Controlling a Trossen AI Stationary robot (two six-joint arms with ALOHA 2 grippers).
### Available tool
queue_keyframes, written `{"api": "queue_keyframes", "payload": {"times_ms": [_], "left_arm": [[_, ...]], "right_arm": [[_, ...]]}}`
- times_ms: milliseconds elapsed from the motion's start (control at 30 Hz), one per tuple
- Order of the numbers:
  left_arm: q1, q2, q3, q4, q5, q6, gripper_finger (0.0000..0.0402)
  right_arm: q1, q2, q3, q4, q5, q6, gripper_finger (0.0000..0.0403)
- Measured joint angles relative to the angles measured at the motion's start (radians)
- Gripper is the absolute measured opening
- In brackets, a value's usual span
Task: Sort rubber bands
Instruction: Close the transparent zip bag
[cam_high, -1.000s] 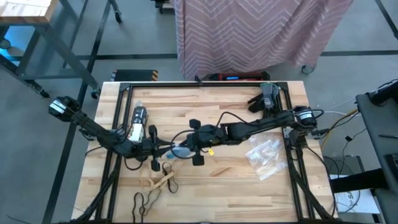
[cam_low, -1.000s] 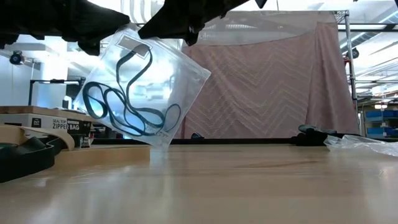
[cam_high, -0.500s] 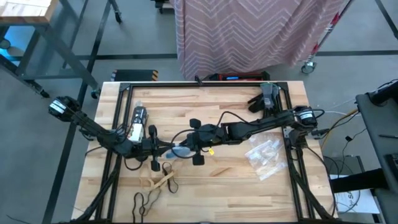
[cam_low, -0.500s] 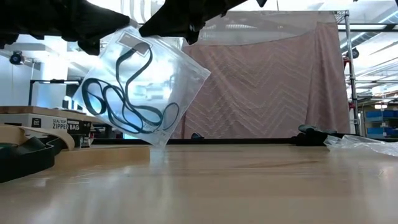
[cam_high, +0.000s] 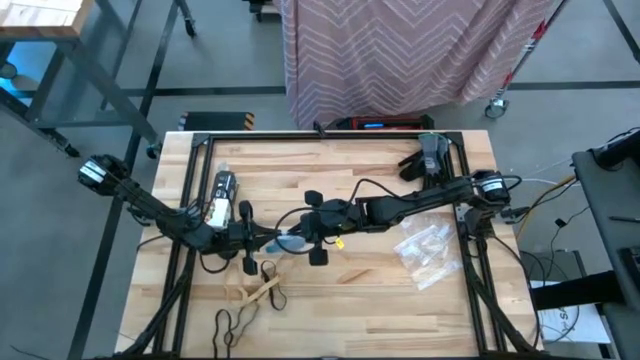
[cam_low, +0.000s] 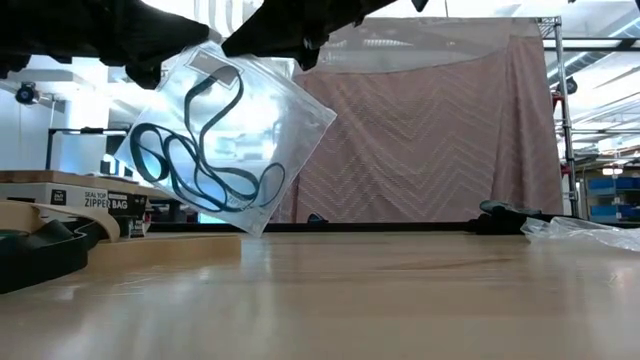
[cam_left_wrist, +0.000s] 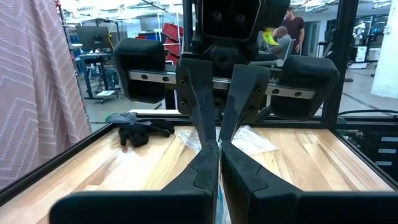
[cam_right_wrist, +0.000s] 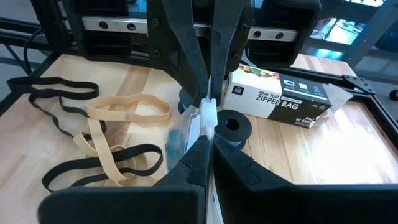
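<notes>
Clear plastic bag (cam_low: 225, 145) holding blue rubber bands (cam_low: 195, 165) is pinched between the closed left gripper (cam_high: 262, 243) and closed right gripper (cam_high: 296, 237), hanging beneath them.

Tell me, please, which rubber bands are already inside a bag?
The blue rubber bands: they are inside the clear bag held in the air by both grippers. The tan bands and black bands lie loose on the table.

Clear zipper bag (cam_low: 225, 135): its top edge is hidden between the dark fingers (cam_low: 290, 35) above it. Black rubber band (cam_right_wrist: 37, 106), beyond the fingers, is cut by the picture's edge.
</notes>
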Motion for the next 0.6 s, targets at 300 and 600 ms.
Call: {"api": "queue_keyframes", "payload": {"times_ms": [300, 600], "left_arm": [[0.007, 0.008, 0.000, 0.002, 0.002, 0.000, 0.0001], [0.007, 0.066, 0.000, 0.070, 0.006, 0.026, 0.0001]], "right_arm": [[0.000, 0.000, 0.000, 0.005, -0.051, 0.027, 0.0003], [0.000, 0.000, -0.001, -0.003, -0.051, 0.026, 0.0003]]}}
